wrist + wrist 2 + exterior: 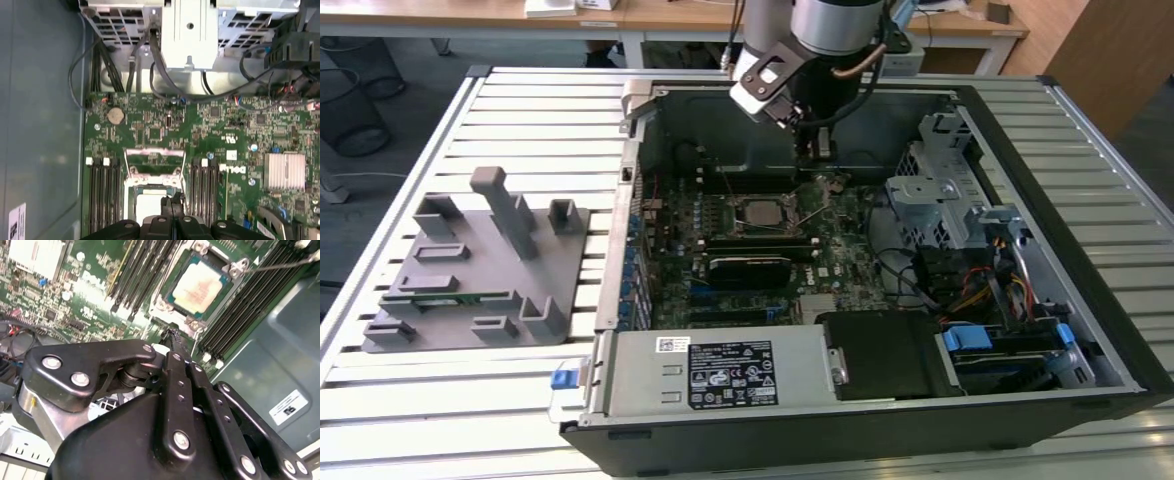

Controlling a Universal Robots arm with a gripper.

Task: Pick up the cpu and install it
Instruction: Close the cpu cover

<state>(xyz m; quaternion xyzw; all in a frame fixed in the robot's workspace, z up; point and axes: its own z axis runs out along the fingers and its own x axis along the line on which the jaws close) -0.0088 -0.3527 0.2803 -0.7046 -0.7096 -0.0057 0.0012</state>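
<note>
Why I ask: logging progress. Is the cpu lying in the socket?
Yes, in the second wrist view the cpu lies flat inside the socket, its silvery top facing up.

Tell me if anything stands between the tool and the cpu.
Nothing visible does. The cpu lies in its socket, its metal top uncovered. In the second wrist view the tool hangs close by the socket's edge, with only air between them.

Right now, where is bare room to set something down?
Bare slats on the table lie between the grey fixture and its near edge, also beyond the fixture. Inside the case, around the cpu, it is crowded.
</note>
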